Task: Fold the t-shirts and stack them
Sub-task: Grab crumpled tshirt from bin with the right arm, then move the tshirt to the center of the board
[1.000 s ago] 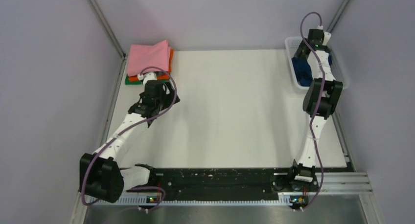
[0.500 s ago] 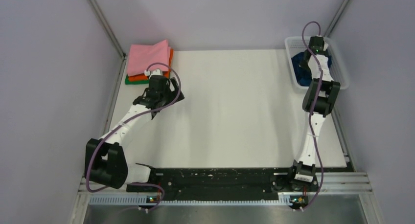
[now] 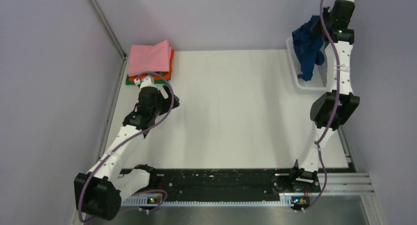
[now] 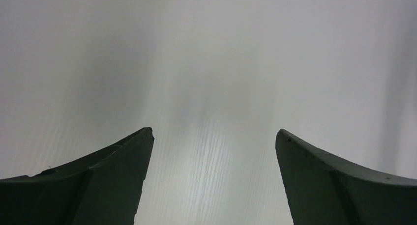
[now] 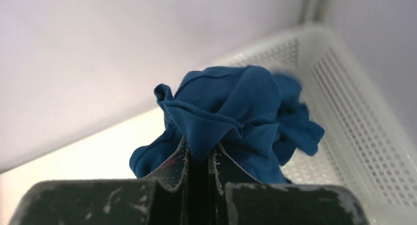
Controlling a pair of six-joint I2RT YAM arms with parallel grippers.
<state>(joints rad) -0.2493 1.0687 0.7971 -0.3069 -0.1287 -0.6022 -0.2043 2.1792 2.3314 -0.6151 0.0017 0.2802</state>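
Note:
A crumpled navy blue t-shirt (image 3: 307,44) hangs in the air above the white mesh basket (image 3: 301,85) at the far right. My right gripper (image 5: 201,149) is shut on a bunched fold of the t-shirt (image 5: 236,104), and the rest droops below the jaws. Folded pink, orange and green t-shirts (image 3: 150,60) lie stacked at the table's far left corner, pink on top. My left gripper (image 4: 214,134) stands open just in front of that stack, over bare white table, with nothing between its fingers.
The basket's mesh wall (image 5: 354,112) lies below and to the right of the hanging shirt. Purple walls close in the left, back and right. The white table (image 3: 236,107) stretches between the two arms.
My right gripper has shut on the navy t-shirt in the basket and lifted it well above the rim. The left arm has shifted slightly near the stack, still open.

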